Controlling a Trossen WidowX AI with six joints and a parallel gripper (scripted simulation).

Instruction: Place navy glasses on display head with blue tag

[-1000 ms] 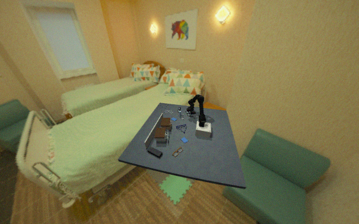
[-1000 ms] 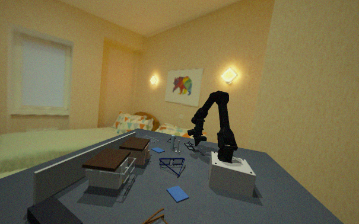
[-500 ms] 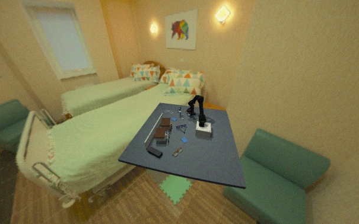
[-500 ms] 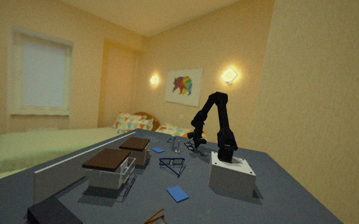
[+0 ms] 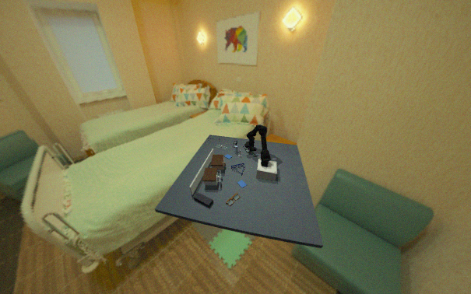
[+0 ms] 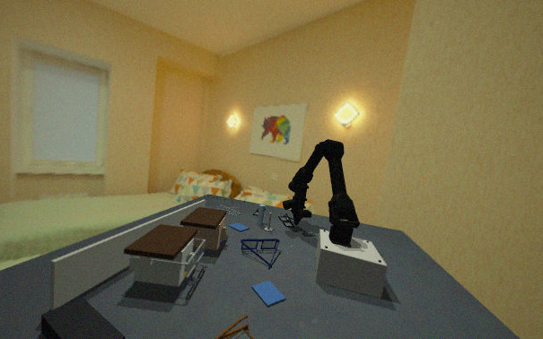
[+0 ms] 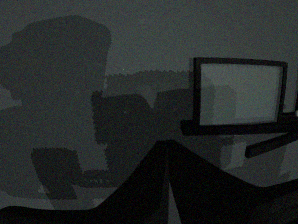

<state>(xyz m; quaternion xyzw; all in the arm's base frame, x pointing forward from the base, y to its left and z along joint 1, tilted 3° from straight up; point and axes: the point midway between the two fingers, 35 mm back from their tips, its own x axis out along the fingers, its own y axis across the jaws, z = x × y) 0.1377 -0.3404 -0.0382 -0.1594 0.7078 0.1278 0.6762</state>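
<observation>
The navy glasses (image 5: pixel 239 165) (image 6: pixel 260 240) lie on the table between the display heads and the arm's base, temples spread. The far display head (image 5: pixel 217 160) (image 6: pixel 205 218) has a brown top and bears no glasses; a small bluish patch on its front may be its tag. The near display head (image 5: pixel 211 175) (image 6: pixel 162 240) wears clear glasses and shows a small yellow patch. My gripper (image 6: pixel 297 221) (image 7: pixel 165 148) is shut and empty, low over the table beyond the navy glasses, beside black glasses (image 6: pixel 284 220) (image 7: pixel 197 95). The navy glasses are outside the wrist view.
A white panel (image 5: pixel 202 173) (image 6: pixel 86 269) stands behind the heads. A black case (image 5: pixel 203 200) (image 6: pixel 82 320) and brown glasses (image 5: pixel 233 200) lie at the near end. Two blue cloths (image 6: pixel 268 293) (image 6: pixel 239 227) lie flat. A grey cylinder (image 6: pixel 261 215) and a small stand (image 6: pixel 269 222) stand left of my gripper.
</observation>
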